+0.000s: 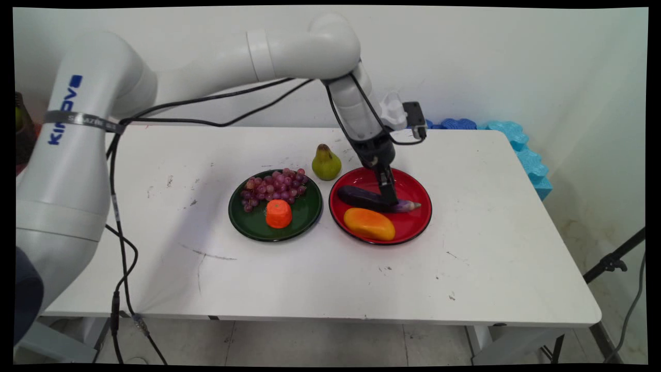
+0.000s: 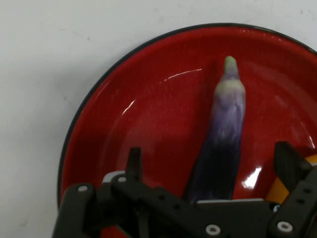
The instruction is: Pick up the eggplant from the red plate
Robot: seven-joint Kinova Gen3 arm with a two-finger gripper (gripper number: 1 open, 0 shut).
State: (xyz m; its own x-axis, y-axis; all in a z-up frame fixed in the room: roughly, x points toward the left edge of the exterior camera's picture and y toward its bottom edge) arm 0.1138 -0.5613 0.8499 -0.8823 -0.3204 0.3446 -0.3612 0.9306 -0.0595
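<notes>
A dark purple eggplant (image 1: pixel 369 199) lies across a red plate (image 1: pixel 413 181), its pale tip pointing right. My gripper (image 1: pixel 388 198) is down over the eggplant's middle. In the hand view the eggplant (image 2: pixel 225 129) runs up between the two fingers (image 2: pixel 133 163), and there is a gap on each side of it. The gripper (image 2: pixel 212 166) is open and straddles the eggplant without gripping it. An orange-yellow mango (image 1: pixel 369 223) lies on the same plate, just in front of the eggplant.
A green plate (image 1: pixel 310 212) to the left holds a bunch of red grapes (image 1: pixel 273 187) and an orange fruit (image 1: pixel 279 213). A green pear (image 1: pixel 326 163) stands behind the two plates. Blue foam pieces (image 1: pixel 521 150) lie at the table's far right edge.
</notes>
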